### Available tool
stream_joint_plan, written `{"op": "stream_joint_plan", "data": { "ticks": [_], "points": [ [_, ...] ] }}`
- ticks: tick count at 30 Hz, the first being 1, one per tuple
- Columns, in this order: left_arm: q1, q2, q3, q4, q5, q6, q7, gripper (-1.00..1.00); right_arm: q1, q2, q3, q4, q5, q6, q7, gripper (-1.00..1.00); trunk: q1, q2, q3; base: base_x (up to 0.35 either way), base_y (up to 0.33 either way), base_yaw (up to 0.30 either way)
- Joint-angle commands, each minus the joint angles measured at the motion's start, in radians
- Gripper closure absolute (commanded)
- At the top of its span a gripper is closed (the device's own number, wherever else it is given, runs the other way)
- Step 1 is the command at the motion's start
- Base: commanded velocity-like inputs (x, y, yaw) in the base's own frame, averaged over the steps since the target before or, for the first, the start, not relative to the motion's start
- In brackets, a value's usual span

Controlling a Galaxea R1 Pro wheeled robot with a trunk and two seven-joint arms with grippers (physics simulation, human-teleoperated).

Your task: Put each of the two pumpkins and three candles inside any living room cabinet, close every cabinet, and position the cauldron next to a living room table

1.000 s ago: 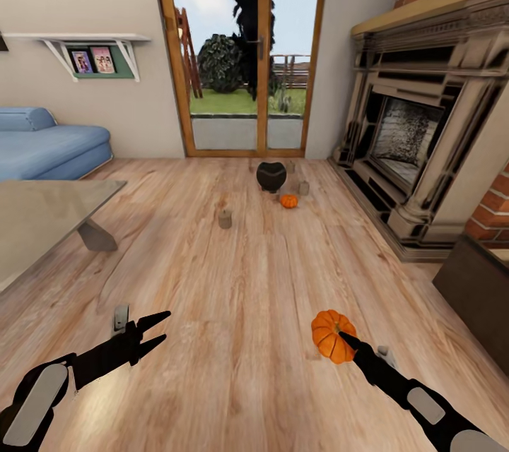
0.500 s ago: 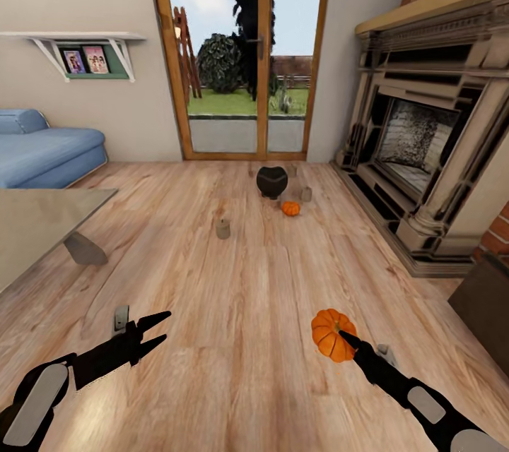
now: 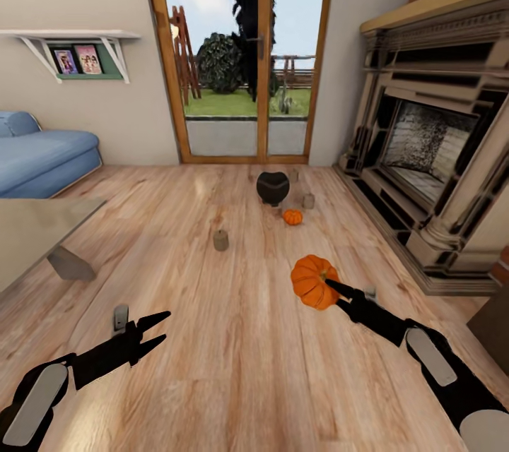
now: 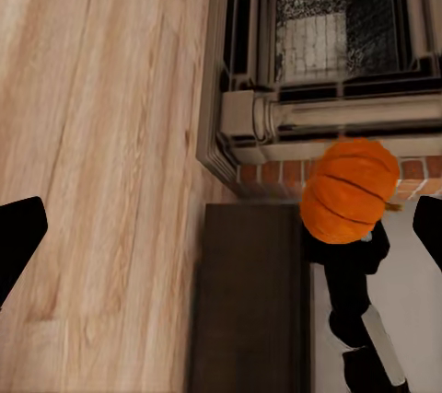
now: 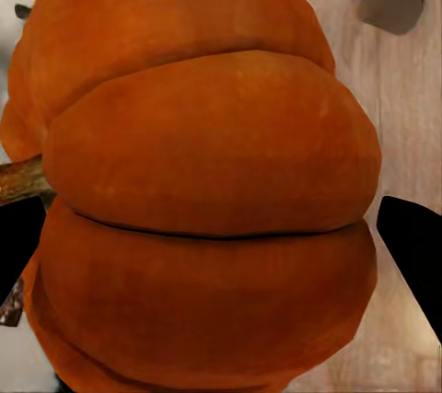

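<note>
Big pumpkin carried in the right pincer

Right pincer [image 3: 331, 289] clamped on the big pumpkin [image 3: 313, 281], held off the floor, fingers across its ribbed flanks; left pincer [image 3: 159, 328] apart, empty; beyond the right pincer sit the small pumpkin [image 3: 292, 217], cauldron [image 3: 272, 188] and a candle [image 3: 221, 240]; the pumpkin looks rigid, smooth and likely slippery, so grip across the widest ribs, not the stem.
</note>
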Motion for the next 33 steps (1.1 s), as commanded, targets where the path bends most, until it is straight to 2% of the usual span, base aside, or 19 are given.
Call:
{"op": "stream_joint_plan", "data": {
  "ticks": [1,3,4,7,9,16,29,33],
  "points": [
    [-0.001,0.000,0.001,0.000,-0.003,0.005,-0.005,-1.00,0.013,-0.014,0.000,-0.046,-0.010,0.041,-0.003,1.00,0.000,0.000,-0.001,0.318,0.000,0.000],
    [-0.001,0.000,0.001,0.000,-0.003,0.005,-0.005,-1.00,0.029,-0.033,-0.002,-0.112,-0.017,0.130,-0.003,1.00,0.000,0.000,-0.001,0.318,0.000,0.000],
    [-0.001,0.000,0.002,0.000,-0.003,0.005,-0.005,-1.00,0.035,-0.044,-0.008,-0.135,-0.030,0.208,-0.002,1.00,0.000,0.000,-0.001,0.318,0.000,0.000],
    [-0.001,-0.001,0.000,0.000,-0.006,0.005,-0.005,-1.00,0.048,-0.055,-0.050,-0.162,-0.066,0.338,-0.001,1.00,0.000,0.000,-0.001,0.318,0.000,0.000],
    [-0.001,-0.002,-0.001,0.000,-0.008,0.005,-0.004,-1.00,0.059,-0.057,-0.067,-0.168,-0.075,0.368,-0.001,1.00,0.000,0.000,-0.001,0.318,0.000,0.000],
    [-0.003,-0.002,-0.002,0.000,-0.014,0.005,-0.003,-1.00,0.077,-0.057,-0.079,-0.166,-0.134,0.387,-0.001,1.00,0.000,0.000,-0.001,0.318,-0.020,0.000],
    [-0.019,0.000,-0.004,0.011,-0.016,0.002,0.003,-1.00,0.080,-0.056,-0.079,-0.158,-0.136,0.378,-0.001,1.00,0.000,0.000,-0.001,0.317,-0.115,-0.001],
    [-0.019,0.001,-0.004,0.014,-0.016,0.003,0.001,-1.00,0.080,-0.056,-0.079,-0.159,-0.136,0.377,-0.001,1.00,0.000,0.000,-0.001,0.316,-0.141,-0.138]
  ]
}}
